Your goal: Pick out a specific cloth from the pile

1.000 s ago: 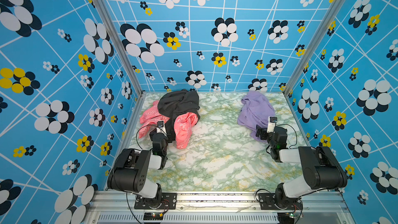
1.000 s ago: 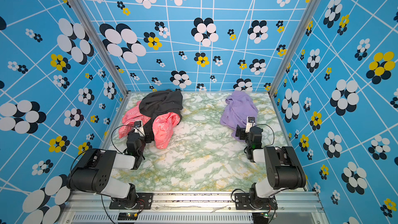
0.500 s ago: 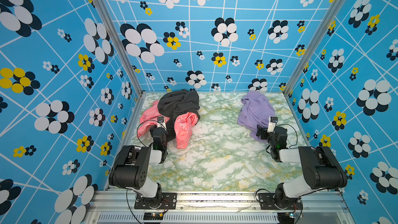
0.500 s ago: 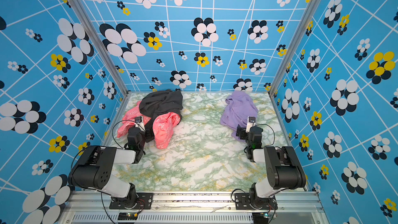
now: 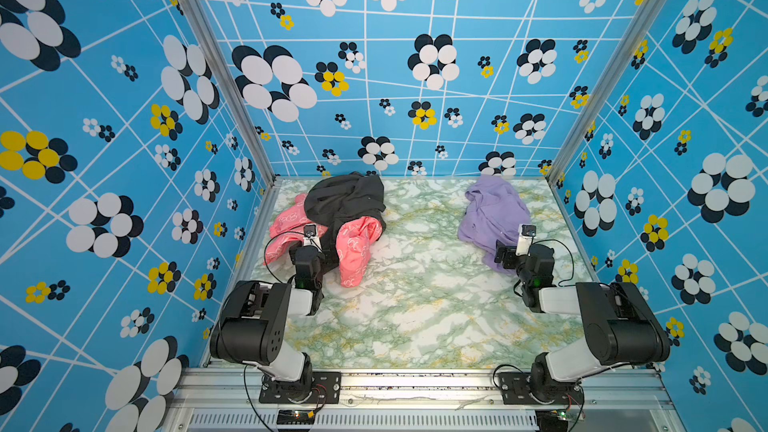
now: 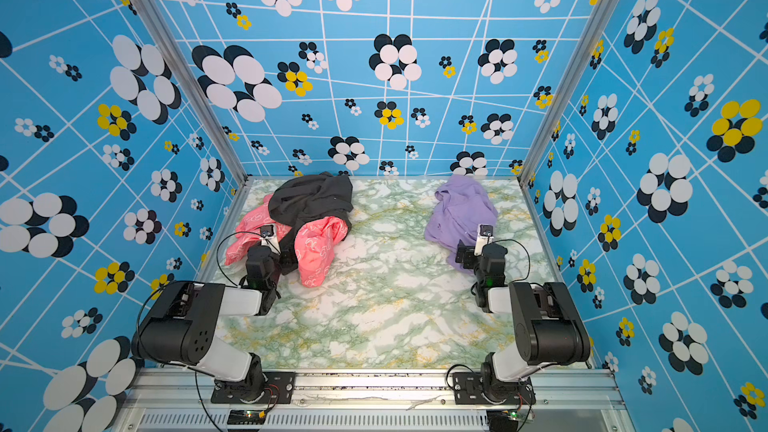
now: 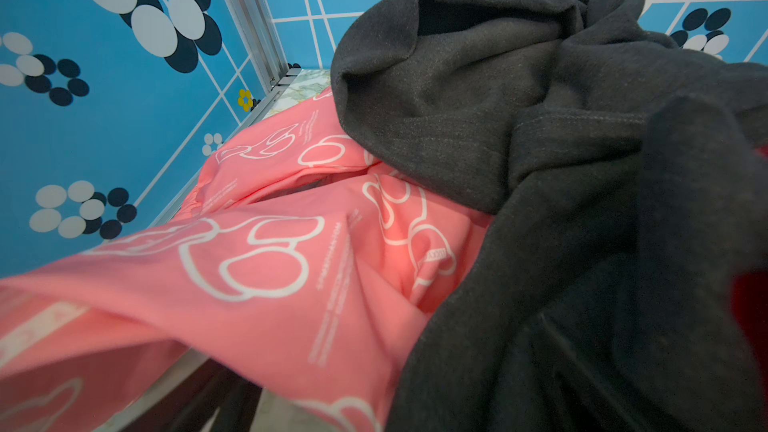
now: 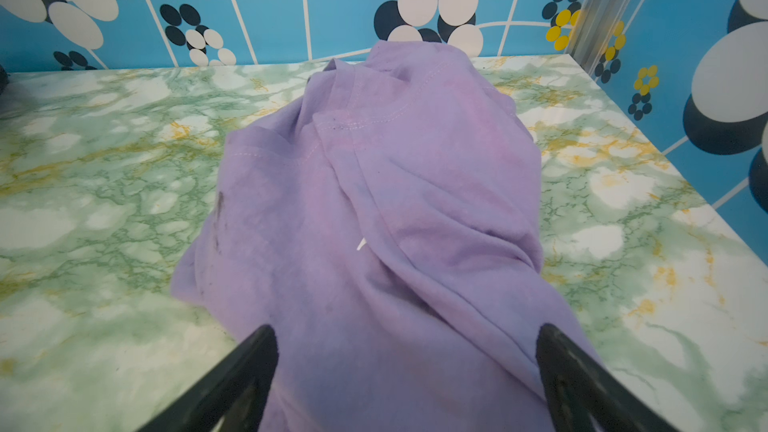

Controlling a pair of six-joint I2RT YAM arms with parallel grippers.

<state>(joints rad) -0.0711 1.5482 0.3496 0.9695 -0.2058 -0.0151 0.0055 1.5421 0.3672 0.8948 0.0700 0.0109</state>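
Note:
The cloth [image 5: 492,209] [image 6: 461,209], lavender-purple, lies by itself at the back right of the table, apart from the pile. In the right wrist view the cloth [image 8: 374,201] shows a small white label [image 8: 361,244]. My right gripper [image 8: 407,330] [image 5: 505,253] stands open, its fingers either side of the cloth's near end. At the back left is the pile: a black garment [image 5: 345,201] [image 7: 540,118] draped over a coral-pink printed one [image 5: 357,243] [image 7: 270,263]. My left gripper [image 5: 322,253] is pushed into the pile's near edge. Pink and black fabric cover its jaws, and only one dark finger [image 7: 216,401] shows.
The green marble tabletop [image 5: 415,305] is enclosed by blue flower-patterned walls [image 5: 374,76] on three sides, with metal corner posts [image 5: 216,68]. Both arm bases [image 5: 291,384] are mounted on the front rail. Cables loop near each wrist.
My left gripper has edged a little farther into the pile. The right arm and the lavender cloth have not moved.

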